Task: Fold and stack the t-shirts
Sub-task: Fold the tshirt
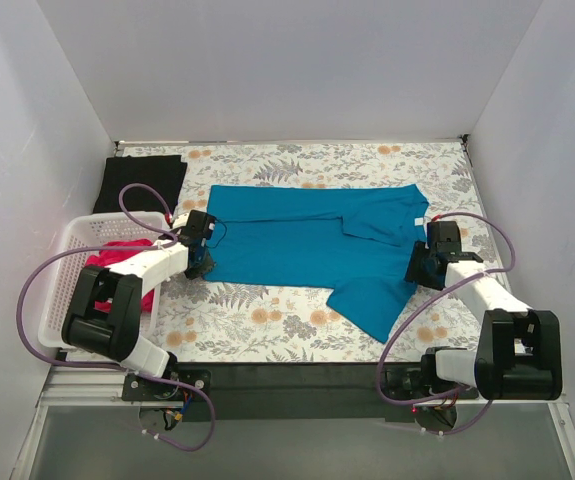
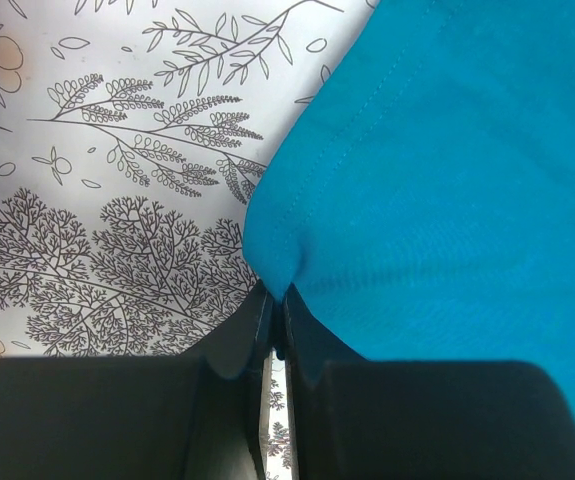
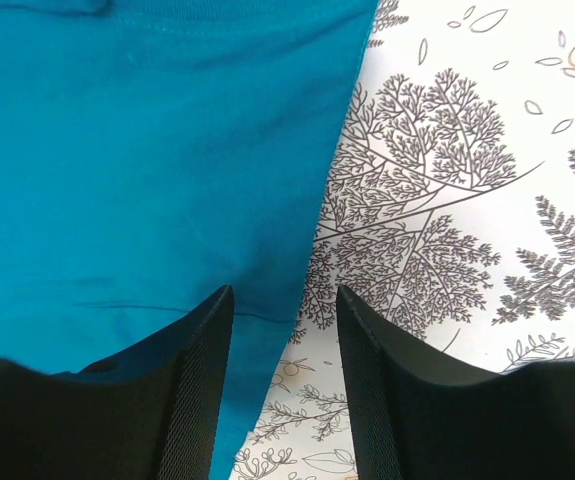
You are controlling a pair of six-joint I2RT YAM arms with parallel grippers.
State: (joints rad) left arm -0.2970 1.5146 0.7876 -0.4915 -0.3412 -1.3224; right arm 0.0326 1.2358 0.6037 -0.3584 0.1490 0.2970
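Observation:
The teal-blue t-shirt (image 1: pixel 317 245) lies spread across the middle of the table, one sleeve pointing toward the front. My left gripper (image 1: pixel 203 262) is shut on its left edge; in the left wrist view the cloth (image 2: pixel 447 170) is pinched between the closed tips of that gripper (image 2: pixel 275 298). My right gripper (image 1: pixel 419 268) is open at the shirt's right edge; in the right wrist view it (image 3: pixel 285 300) straddles the cloth's edge (image 3: pixel 147 150). The black t-shirt (image 1: pixel 145 182) lies folded at the back left. The magenta-pink t-shirt (image 1: pixel 117 258) sits in the basket.
A white mesh basket (image 1: pixel 65 268) stands at the left, beside my left arm. The floral table covering (image 1: pixel 267 320) shows around the shirt. White walls close in the back and both sides. A dark strip runs along the near edge.

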